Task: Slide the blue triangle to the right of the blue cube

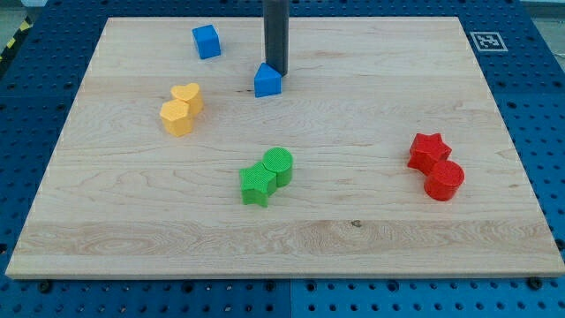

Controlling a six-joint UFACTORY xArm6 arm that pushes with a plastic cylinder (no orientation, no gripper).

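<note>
My tip (276,71) sits at the upper middle of the bench (371,221), touching or just about touching the blue triangle (267,80) at that block's upper right edge. The rod comes straight down from the view's top. There's no hand on this rig (just the rod), so nothing spread or pressed together to report.

The blue triangle lies to the lower right of the blue cube (207,41), w/ a clear gap between the two. The cube is near the bench's top edge, left of centre. So the triangle is already on the cube's right side but also lower in the view, not level w/ it.

Other blocks: a yellow pair at the view's left, a yellow heart-like block (187,95) above and a yellow hexagon-ish block (177,117) below, touching each other. Near the middle, a green cylinder (278,165) and a green star (257,185) touch, star to the lower left. At the view's right, a red star (428,151) and a red cylinder (444,179) touch, cylinder to the lower right.

The bench is a pale wood board on a blue perforated surface (35,97); a small black-and-white marker (485,41) sits by the board's top right corner.
</note>
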